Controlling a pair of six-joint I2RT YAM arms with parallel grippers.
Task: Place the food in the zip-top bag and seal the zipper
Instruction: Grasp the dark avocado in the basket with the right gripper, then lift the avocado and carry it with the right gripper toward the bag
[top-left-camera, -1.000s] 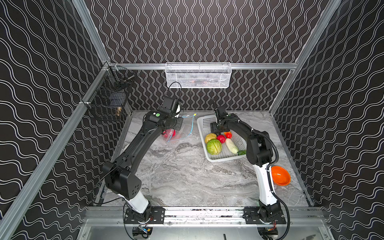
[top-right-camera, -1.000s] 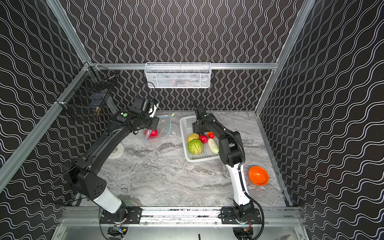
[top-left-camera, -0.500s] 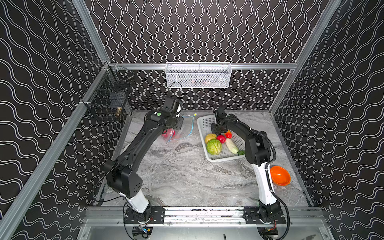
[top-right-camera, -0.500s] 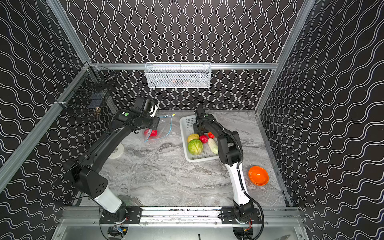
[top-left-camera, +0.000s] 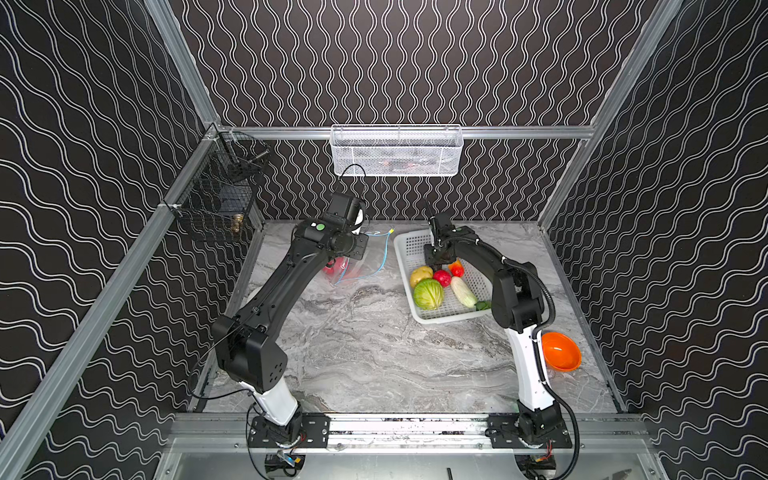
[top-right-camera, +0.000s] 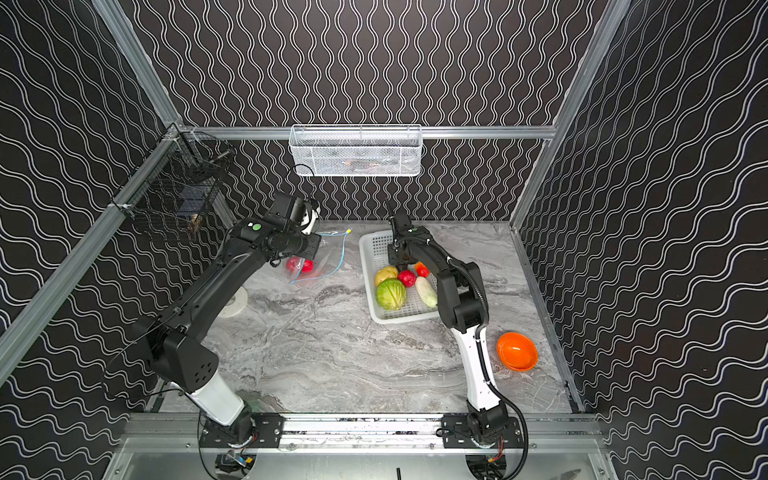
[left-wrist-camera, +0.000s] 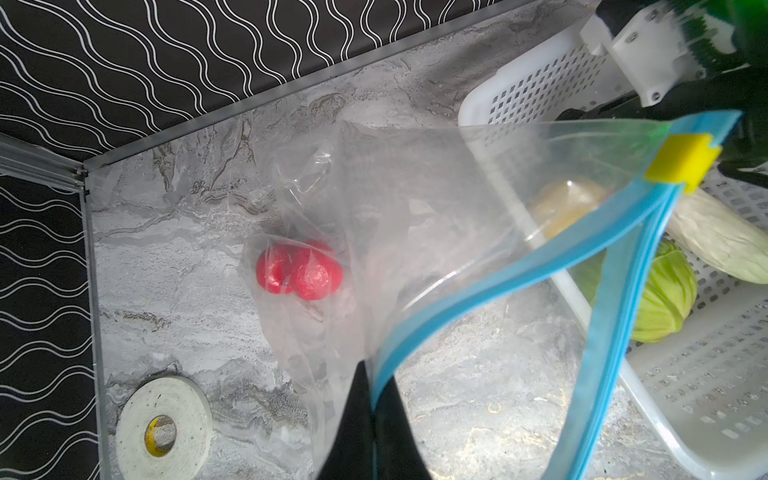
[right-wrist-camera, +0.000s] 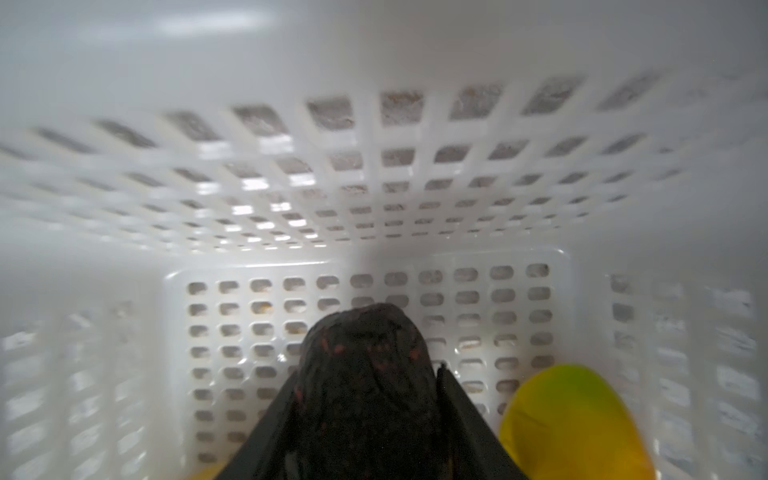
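Only in the left wrist view were the left fingers seen. They were pressed together on the bag at its mouth, and the two sides of the blue zipper were parted, so that the mouth gaped. The yellow slider was seen at the zipper end nearest the basket. Two red rounds were seen inside the bag, at the end away from the basket. A tape roll was shown on the tabletop, farther still from the basket.

Only in the right wrist view were the right fingers seen, clamped against both sides of the dark avocado inside the basket. A yellow-green piece was seen just beside it; which food it was could not be told there.

In both top views the fingers were hidden by the wrists. The bag was shown lying just left of the basket. Within the basket were seen the cabbage, potato, red round, radish and pepper. A bowl was shown well apart from the basket, to its front right.

The left arm was stretched from the front rail toward the back, with its wrist held over the bag. The right arm was folded beside the basket, with its forearm laid across the basket and its wrist pointed down at the far end.
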